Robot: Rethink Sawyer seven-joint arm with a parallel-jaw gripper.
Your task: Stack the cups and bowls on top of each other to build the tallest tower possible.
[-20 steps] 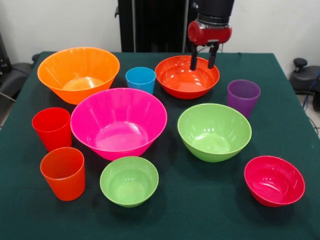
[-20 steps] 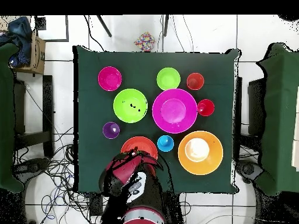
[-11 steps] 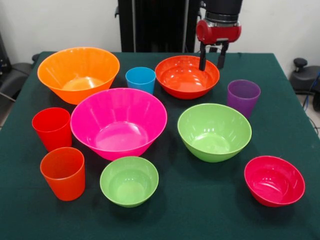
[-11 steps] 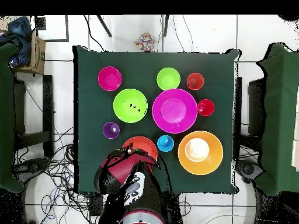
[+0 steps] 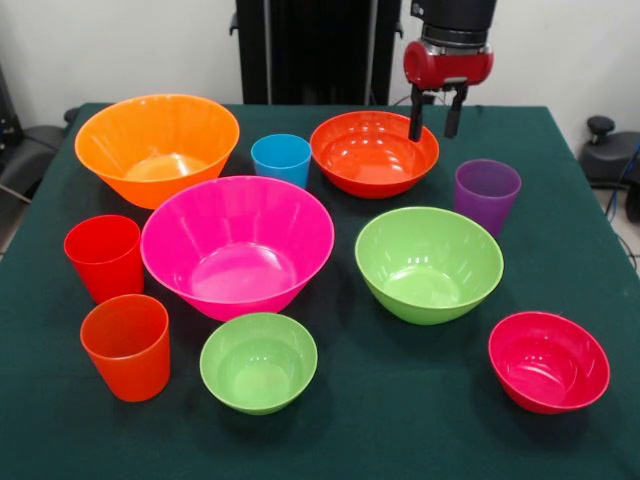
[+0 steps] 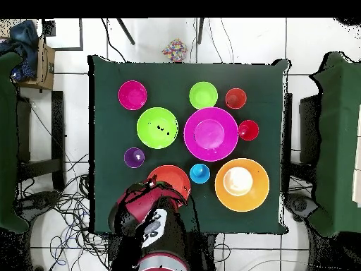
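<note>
Over at the left of the front view we have the large orange bowl [image 5: 157, 145] at the back, with the red cup [image 5: 104, 257] and the orange cup [image 5: 127, 345] lined up toward the near edge, all upright and apart. Moving in, we meet the big pink bowl [image 5: 238, 245], the small lime green bowl [image 5: 258, 361] just in front of it and the blue cup [image 5: 281, 159] behind it. Nothing is stacked yet; we see no tower, only ten loose pieces spread over the green table [image 5: 420, 400]. Centre-right now: the shallow red-orange bowl [image 5: 374, 152] at the back, the medium lime green bowl [image 5: 429, 263] nearer us. Here is the gripper [image 5: 437, 113], hanging above the right rim of that red-orange bowl, its two dark fingers spread and holding nothing. Further right we pass the purple cup [image 5: 487, 194] and, nearest us, the small crimson bowl [image 5: 548, 361]. These look to us like thin, glossy plastic: light, fairly stiff, slippery. We would pinch a bowl across its rim wall, one finger inside and one outside, and take a cup the same way at the lip. A hard squeeze could make such a wall flex or skid free, we judge.
</note>
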